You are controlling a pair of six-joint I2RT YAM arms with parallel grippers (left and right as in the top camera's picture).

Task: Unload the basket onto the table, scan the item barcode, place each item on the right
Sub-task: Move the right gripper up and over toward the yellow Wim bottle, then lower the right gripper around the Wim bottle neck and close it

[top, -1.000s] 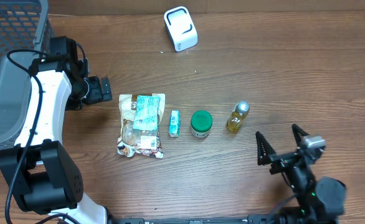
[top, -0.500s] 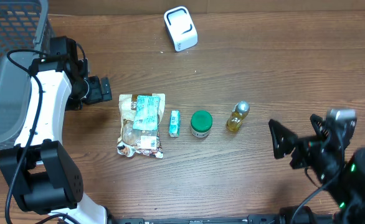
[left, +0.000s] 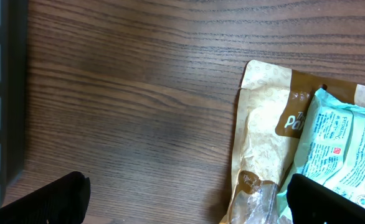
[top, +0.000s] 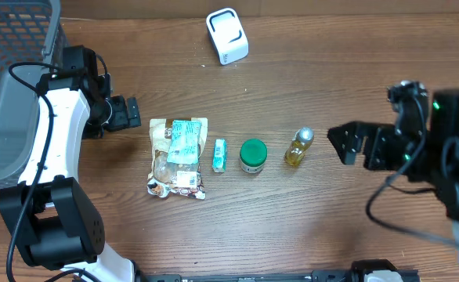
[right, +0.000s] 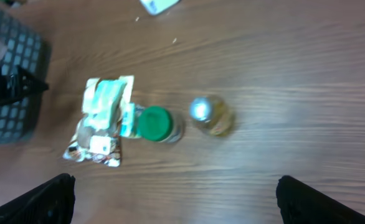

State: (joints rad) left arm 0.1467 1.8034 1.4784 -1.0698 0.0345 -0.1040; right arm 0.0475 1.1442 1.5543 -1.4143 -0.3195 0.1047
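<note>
Four items lie in a row on the table point(top: 331, 63), between the two grippers. The bottle point(top: 298, 147), silver-capped with yellow liquid, is the one nearest the right gripper point(top: 359, 146): it is well below the fingertips, apart from them. Beyond it, away from that gripper, come the green-lidded jar point(top: 253, 155), a small packet point(top: 220, 155) just beside the jar, and then the pouch point(top: 178, 157), which has a teal pack point(top: 185, 141) lying on top of it.

The right gripper has its jaws spread wide and holds nothing. In its wrist view the bottle and jar sit between and ahead of the two fingertips, with the pouch further off to one side.

The left gripper point(top: 134, 114) is at the other end of the row, also spread wide and empty. The pouch's edge is just ahead of its tips. In its wrist view one finger overlaps the teal pack, but I cannot tell if they touch.

The white scanner point(top: 227, 35) stands on the far side of the table, well apart from both grippers and from the row. A grey basket point(top: 10, 47) sits behind the left arm.
</note>
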